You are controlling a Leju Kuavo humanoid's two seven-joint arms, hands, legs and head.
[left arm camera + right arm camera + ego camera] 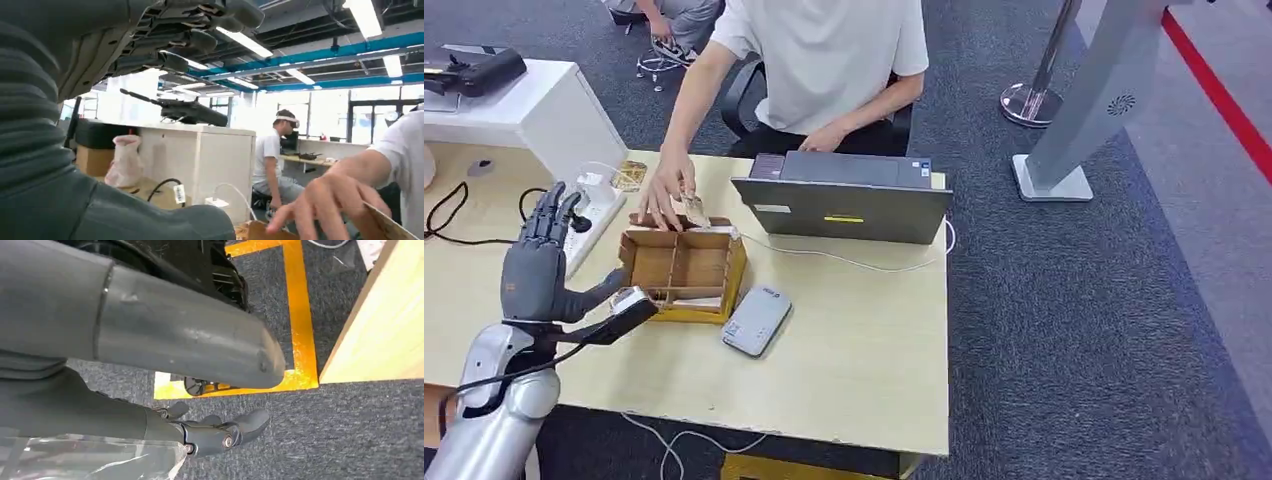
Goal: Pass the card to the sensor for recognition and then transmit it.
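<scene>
Left hand [542, 268] is raised over the table [854, 350] just beside the cardboard box [682, 272], on the side away from the laptop [844, 205]. Its fingers [548, 215] point up and apart, the thumb sticks out toward the box, and it holds nothing. In the left wrist view the same hand [165, 40] shows its dark fingers stretched out, with nothing in them.

Right hand [220, 432] hangs low beside the table edge [380, 330], over grey carpet [350, 430] and a yellow floor line [300, 315]. Its fingers are loosely extended and nothing lies between them.

A card [694, 210] is pinched in a person's hand [667, 195] at the far rim of the box, so the card is with the person. In the left wrist view that hand [330, 200] reaches toward the box's cardboard edge [385, 225].

The box is open on top and split into compartments. A grey card reader [757, 320] lies flat on the table just beside the box, on its near laptop-side corner. The laptop stands beyond the box, near it, with its back to the robot, and a white cable [844, 260] runs along the table from it. The person in a white shirt [824, 50] sits behind the laptop.

A white power strip [594, 215] lies near the box on the side away from the laptop, behind the left hand, with black cables [449, 215] farther out.
</scene>
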